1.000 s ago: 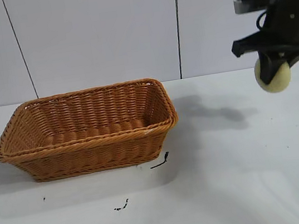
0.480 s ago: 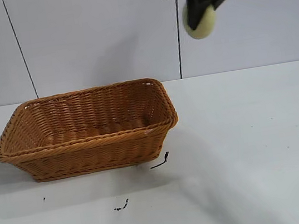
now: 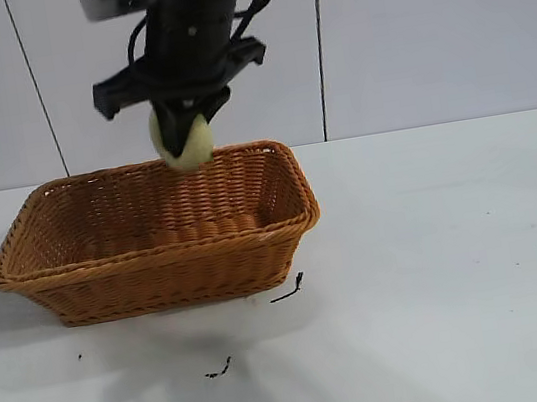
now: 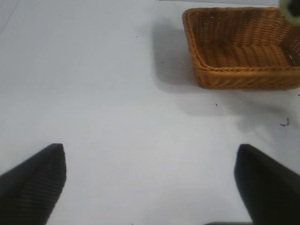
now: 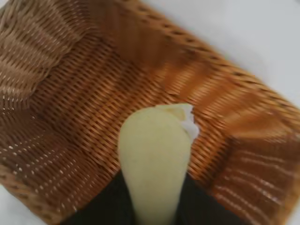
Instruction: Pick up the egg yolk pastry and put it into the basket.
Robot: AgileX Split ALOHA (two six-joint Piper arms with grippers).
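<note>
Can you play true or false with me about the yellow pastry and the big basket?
1. The pastry is lying on the bottom of the basket. False: the right gripper holds it in the air above the basket.
2. The basket has nothing lying in it. True.
3. The basket is tipped over on its side. False: it stands upright on the white table.
4. The left gripper has its fingers spread apart and holds nothing. True.
5. The pastry hangs over the bare table, far from the basket. False: the right wrist view shows the basket's woven floor right under it.
</note>
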